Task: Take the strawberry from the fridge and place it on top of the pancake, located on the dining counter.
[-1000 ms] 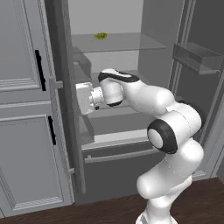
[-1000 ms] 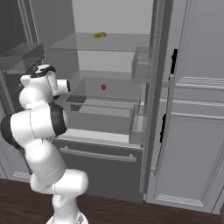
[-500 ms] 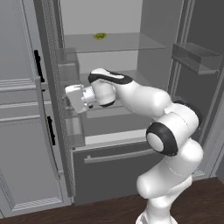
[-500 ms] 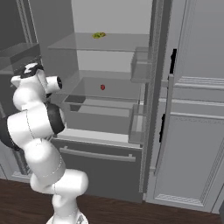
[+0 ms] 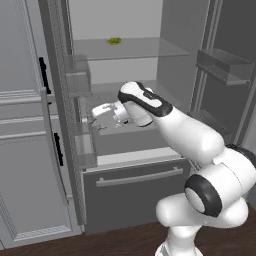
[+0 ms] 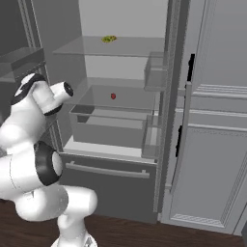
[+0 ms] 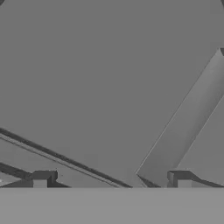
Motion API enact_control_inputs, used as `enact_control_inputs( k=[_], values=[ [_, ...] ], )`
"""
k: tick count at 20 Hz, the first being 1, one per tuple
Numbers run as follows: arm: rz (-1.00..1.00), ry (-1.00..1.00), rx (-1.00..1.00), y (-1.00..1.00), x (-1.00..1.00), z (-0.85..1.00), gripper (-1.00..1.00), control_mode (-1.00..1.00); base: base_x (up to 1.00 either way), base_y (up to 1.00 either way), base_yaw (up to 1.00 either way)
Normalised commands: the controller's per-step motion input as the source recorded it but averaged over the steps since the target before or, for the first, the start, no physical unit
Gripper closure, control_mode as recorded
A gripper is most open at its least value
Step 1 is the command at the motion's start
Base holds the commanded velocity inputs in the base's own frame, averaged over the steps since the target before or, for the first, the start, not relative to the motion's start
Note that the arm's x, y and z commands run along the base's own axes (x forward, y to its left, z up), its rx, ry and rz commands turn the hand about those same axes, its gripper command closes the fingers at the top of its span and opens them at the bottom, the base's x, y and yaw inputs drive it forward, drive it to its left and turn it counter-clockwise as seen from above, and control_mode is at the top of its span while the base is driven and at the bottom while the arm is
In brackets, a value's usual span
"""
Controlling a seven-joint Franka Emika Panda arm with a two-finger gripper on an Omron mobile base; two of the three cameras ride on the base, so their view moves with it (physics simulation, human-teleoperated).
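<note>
One strawberry [image 6: 113, 96] on fridge [image 6: 120, 58] shelf, tool [image 5: 93, 119] spread apart, empty, near door bins.

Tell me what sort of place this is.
A rendered kitchen, most likely. The tall dark grey fridge stands open with glass shelves holding a strawberry, and light grey panelled cabinets with black handles flank it above a dark wood floor.

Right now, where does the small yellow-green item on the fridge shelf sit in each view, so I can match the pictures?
Left base view: the yellow-green item lies at upper centre-left, on the upper glass shelf.
Right base view: the same item lies at upper centre-left, on that shelf, above the strawberry.
Hand view: plain grey surfaces ahead of the open gripper; I cannot find it there.
Shared landmark: the upper glass shelf.
</note>
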Motion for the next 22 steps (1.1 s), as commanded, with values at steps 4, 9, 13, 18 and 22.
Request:
enact_control_inputs(
  k=[4, 9, 13, 18, 22],
  values=[
    [-0.12, -0.2, -0.24, -0.78, -0.75, 0.01, -1.0, -1.0, 0.0, 0.0, 0.0],
    [-0.17, -0.16, -0.25, -0.78, -0.81, 0.0, -1.0, -1.0, 0.0, 0.0, 0.0],
    [-0.18, -0.18, -0.25, -0.79, -0.83, 0.0, -1.0, -1.0, 0.0, 0.0, 0.0],
    [-0.23, -0.19, -0.24, -0.73, -0.84, 0.0, -1.0, -1.0, 0.0, 0.0, 0.0],
    [-0.28, -0.15, -0.23, -0.65, -0.86, 0.0, -1.0, -1.0, 0.0, 0.0, 0.0]
  ],
)
